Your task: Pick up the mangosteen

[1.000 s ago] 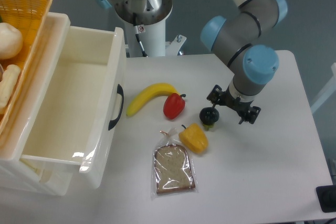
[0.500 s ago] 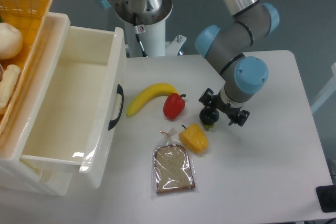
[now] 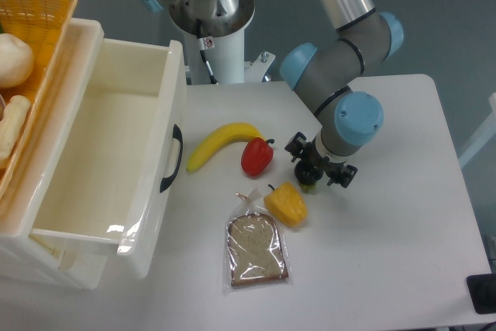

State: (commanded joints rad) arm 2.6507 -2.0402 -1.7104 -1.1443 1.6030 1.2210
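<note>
Hanging directly over the mangosteen (image 3: 308, 174), the gripper (image 3: 318, 173), with dark finger hardware showing to either side of the fruit at left and right. Not possible to tell from this overhead angle whether the fingers are spread wide, partly closed, or already touching the fruit; wrist housing hiding most of the gap. Sitting on the white table (image 3: 403, 215) just right of the red pepper (image 3: 256, 156) and just above-right of the yellow pepper (image 3: 286, 205), the mangosteen, largely covered by the tool so that only a dark patch and a trace of green are showing. Being round, offering no long axis to line up with; judged that the remaining offset is chiefly vertical, with little or no sideways correction needed. Lying further left, beside the red pepper, a banana (image 3: 215, 144); lying below the yellow pepper, a bagged slice of bread (image 3: 256, 248). Standing along the left side, well apart from the fruit, an open white drawer (image 3: 116, 160) with a yellow basket (image 3: 31, 21) behind it. Offering the tightest clearance, the yellow pepper and red pepper on the left; offering open tabletop, the right and lower sides. Judged risk: a finger nudging the yellow pepper during descent.
</note>
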